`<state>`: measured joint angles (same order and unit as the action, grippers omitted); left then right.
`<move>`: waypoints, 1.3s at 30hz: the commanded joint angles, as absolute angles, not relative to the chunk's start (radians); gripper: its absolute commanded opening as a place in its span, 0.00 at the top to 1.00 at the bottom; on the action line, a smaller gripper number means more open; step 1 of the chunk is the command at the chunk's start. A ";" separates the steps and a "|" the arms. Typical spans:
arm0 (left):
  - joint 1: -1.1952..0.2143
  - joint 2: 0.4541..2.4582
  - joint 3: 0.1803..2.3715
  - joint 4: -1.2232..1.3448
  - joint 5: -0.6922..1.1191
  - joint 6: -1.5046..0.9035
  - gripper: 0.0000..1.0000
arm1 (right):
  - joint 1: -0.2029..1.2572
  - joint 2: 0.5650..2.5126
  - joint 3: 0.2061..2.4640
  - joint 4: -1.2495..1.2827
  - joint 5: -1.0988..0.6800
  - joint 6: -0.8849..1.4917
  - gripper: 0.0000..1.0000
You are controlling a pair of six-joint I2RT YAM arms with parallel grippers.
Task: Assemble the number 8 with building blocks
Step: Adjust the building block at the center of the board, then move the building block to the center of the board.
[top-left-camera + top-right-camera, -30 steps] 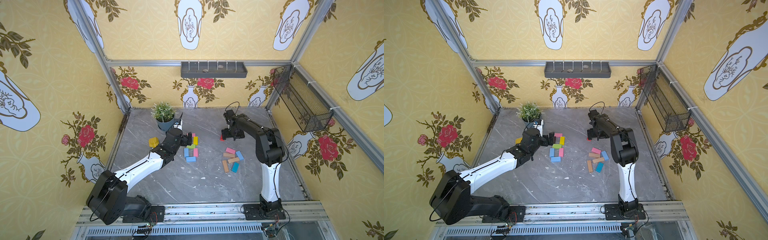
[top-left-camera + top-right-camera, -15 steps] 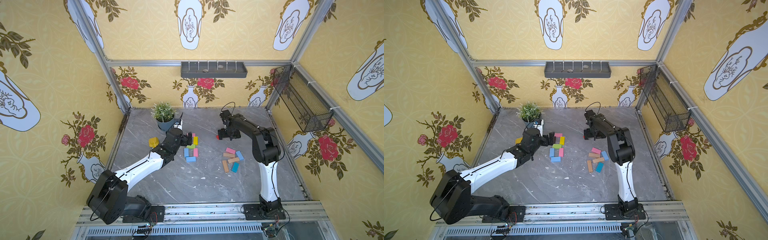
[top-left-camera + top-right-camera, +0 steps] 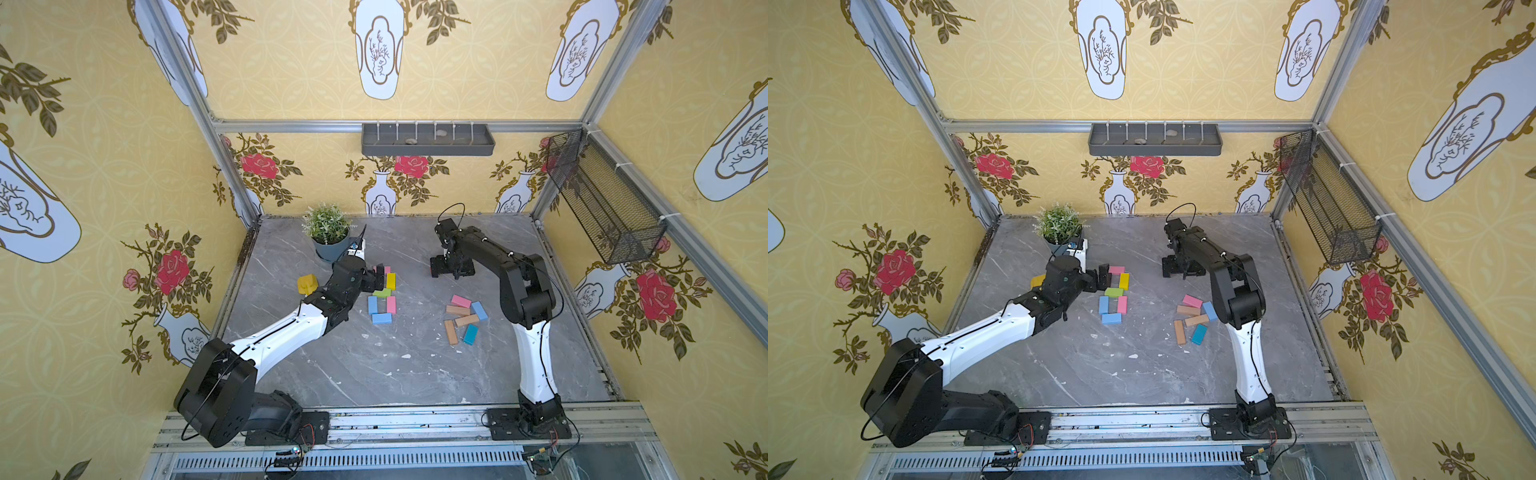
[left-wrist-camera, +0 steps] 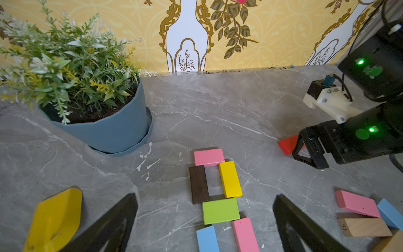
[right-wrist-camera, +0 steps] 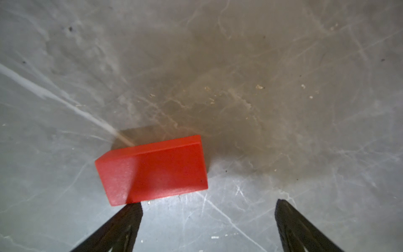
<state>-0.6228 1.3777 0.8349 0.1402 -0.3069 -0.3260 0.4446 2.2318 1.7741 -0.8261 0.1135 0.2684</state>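
Building blocks lie flat in a figure at mid table: pink (image 4: 209,156), dark brown (image 4: 198,184), yellow (image 4: 230,179), green (image 4: 220,210), blue (image 4: 207,239), pink (image 4: 245,234) and a blue one (image 3: 381,318) at the near end. My left gripper (image 4: 204,197) stands open at the figure's far left end (image 3: 378,279), holding nothing. A loose pile of pink (image 3: 460,301), tan, blue and teal (image 3: 470,333) blocks lies to the right. My right gripper (image 5: 208,203) hovers open low over the table (image 3: 451,272). A red block (image 5: 152,170) lies just past one fingertip, not between the fingers.
A potted plant (image 3: 328,232) stands at the back left, close behind my left wrist. A yellow scoop toy (image 3: 307,284) lies left of the left arm. A grey tray (image 3: 428,139) hangs on the back wall, and a mesh basket (image 3: 602,208) on the right wall.
My right gripper has shifted a little to the left, along with the red block, still open. The left arm and the other blocks have not moved.
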 commanded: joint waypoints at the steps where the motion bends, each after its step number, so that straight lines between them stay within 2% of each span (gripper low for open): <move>1: -0.621 1.383 0.839 0.150 -0.313 -0.325 0.00 | 0.445 2.244 1.789 -0.813 0.103 0.283 0.03; 14: -0.621 1.378 0.836 0.149 -0.319 -0.328 0.00 | 0.469 2.124 1.741 -0.776 0.022 0.342 0.02; 24: -0.621 1.368 0.830 0.149 -0.325 -0.327 0.00 | 0.469 2.143 1.756 -0.755 0.028 0.376 0.02; 31: -0.621 1.373 0.831 0.149 -0.325 -0.325 0.00 | 0.458 1.978 1.554 -0.708 0.055 0.422 0.02; 39: -0.621 1.377 0.831 0.152 -0.319 -0.327 0.00 | 0.399 1.727 1.274 -0.662 0.049 0.590 0.01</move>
<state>-0.6224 1.3705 0.8349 0.1371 -0.3172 -0.3264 0.4046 1.7786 1.3243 -0.6979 0.0399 0.4984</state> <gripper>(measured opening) 0.998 0.981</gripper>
